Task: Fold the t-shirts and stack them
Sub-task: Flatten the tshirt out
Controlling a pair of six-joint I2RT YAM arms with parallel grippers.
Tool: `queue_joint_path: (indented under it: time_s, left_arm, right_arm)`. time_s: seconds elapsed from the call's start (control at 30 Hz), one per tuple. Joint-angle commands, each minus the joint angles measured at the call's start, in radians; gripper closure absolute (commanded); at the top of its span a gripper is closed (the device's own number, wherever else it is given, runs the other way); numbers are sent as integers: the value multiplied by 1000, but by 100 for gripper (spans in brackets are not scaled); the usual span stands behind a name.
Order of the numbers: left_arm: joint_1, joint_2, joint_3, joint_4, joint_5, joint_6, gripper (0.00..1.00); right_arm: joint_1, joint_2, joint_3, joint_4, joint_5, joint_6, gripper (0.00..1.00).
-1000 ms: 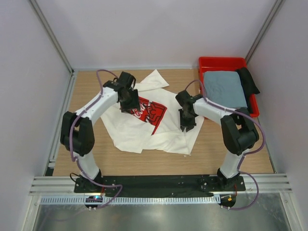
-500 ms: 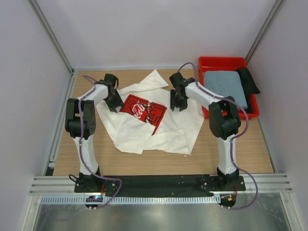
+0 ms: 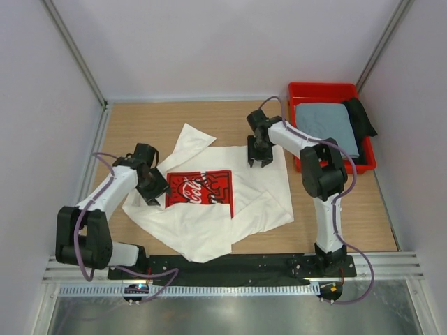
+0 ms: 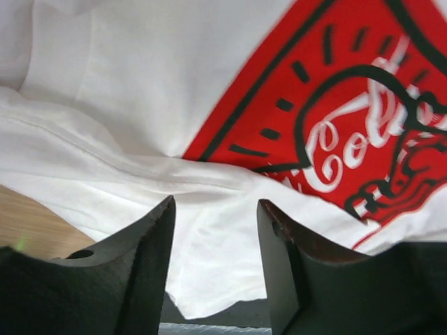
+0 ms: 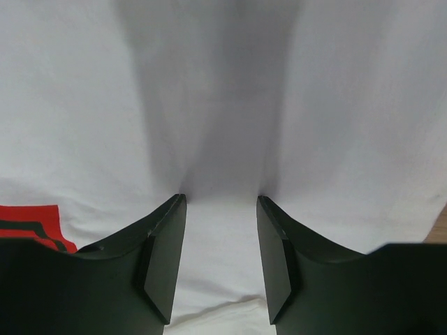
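Note:
The white t-shirt [image 3: 251,185] lies spread on the wooden table, its red Coca-Cola print [image 3: 202,188] facing up and square to the table. My left gripper [image 3: 155,192] hovers at the print's left edge; in its wrist view the fingers [image 4: 216,202] stand apart over white cloth [image 4: 140,84] with nothing pinched. My right gripper [image 3: 257,160] rests on the shirt's far right part, open, with its tips [image 5: 221,197] pressing on flat white cloth [image 5: 223,84]. The grey-blue t-shirt [image 3: 327,129] lies folded in the bin.
The red plastic bin [image 3: 325,87] stands at the far right corner, with a black cloth [image 3: 360,115] along its right side. One sleeve [image 3: 192,136] of the white shirt points toward the back. Bare wood [image 3: 335,209] shows on the near right.
The white shirt has slid toward the near left and flattened, its print turned square. My left gripper came nearer with it. My right gripper's jaws have spread apart.

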Motion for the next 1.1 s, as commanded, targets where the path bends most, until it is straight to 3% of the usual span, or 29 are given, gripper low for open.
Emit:
queue_joint_path:
  time_s: [0.0,0.13,0.27,0.4,0.5,0.9,1.0,1.07]
  left_arm:
    - [-20,-58,103,42,21,133,46]
    - [-72,85,322,86,-64,353,38]
    - [-202,398,649,60,-212,539,37]
    - [-264,621,946,68,-201,645,39]
    - [-294,752,1065,105,-204,716,40]
    - [-334,1040,1320,137,-315,689,42]
    - [-336,1058,1315,160,-330,682,47]
    - [-340,1069,1320,163,-339,687,55]
  right_arm:
    - [-16,-86,-48,10,-59,3,49]
    - [-62,-94,-60,15,-115,37,48]
    - [-91,-90,-4,-2,-124,40,47]
    - [-125,-119,15,2,-147,51,41]
    - [-139,-133,-2,2,-160,45,37]
    - [-149,-176,-50,-11,-181,32,36]
    - [-149,-179,-59,-11,-192,32,36]
    - [-151,-178,-60,-11,-192,28,36]
